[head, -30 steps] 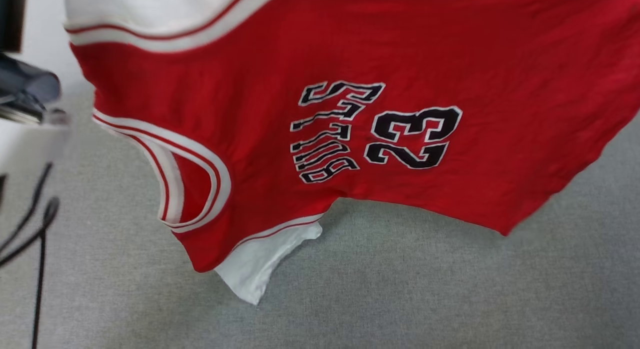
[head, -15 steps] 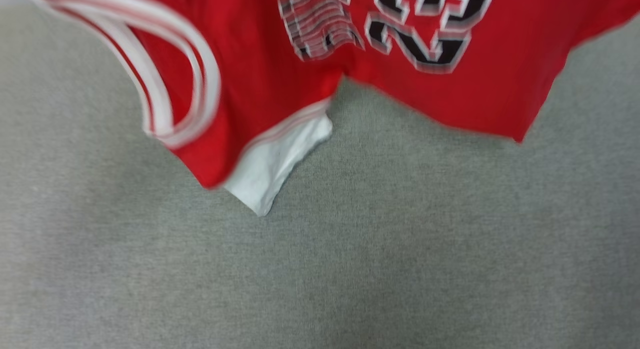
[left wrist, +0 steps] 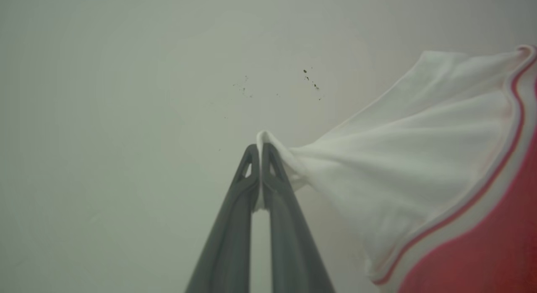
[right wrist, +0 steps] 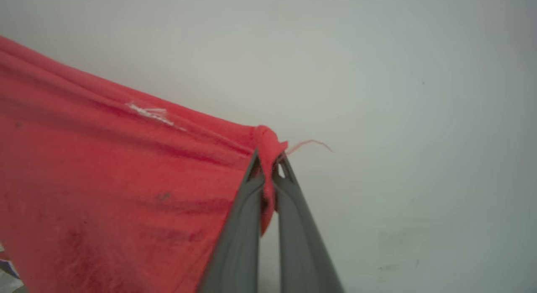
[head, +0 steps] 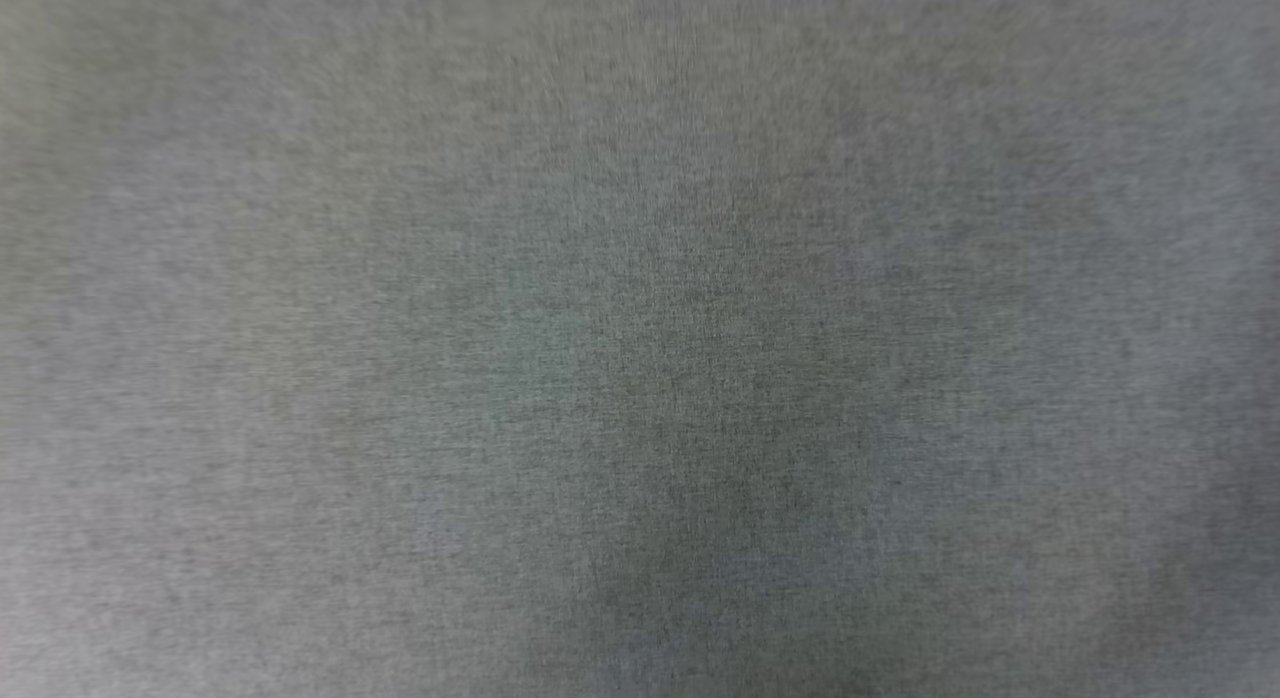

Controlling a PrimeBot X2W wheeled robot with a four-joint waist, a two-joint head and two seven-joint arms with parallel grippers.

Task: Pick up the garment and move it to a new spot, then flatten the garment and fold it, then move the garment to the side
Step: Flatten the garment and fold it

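Observation:
In the left wrist view my left gripper [left wrist: 261,148] is shut on the edge of the garment's white sleeve [left wrist: 411,158], whose red-white striped trim and red body [left wrist: 495,238] spread to the lower right. The right wrist view has my right gripper [right wrist: 269,158] shut on a bunched red corner of the garment [right wrist: 105,175], which stretches taut to the left; a loose thread sticks out past the tips. A small white logo [right wrist: 151,112] shows near that hem. Both grippers hold the cloth up against a pale surface.
A blurred grey carpet-like surface [head: 640,338] spans the head view. Behind both grippers is a plain pale surface [left wrist: 126,95] with a few small dark specks [left wrist: 310,79].
My arms have moved the red garment up and out of the head view, leaving blurred grey surface. The dark cables and object at the left are also gone.

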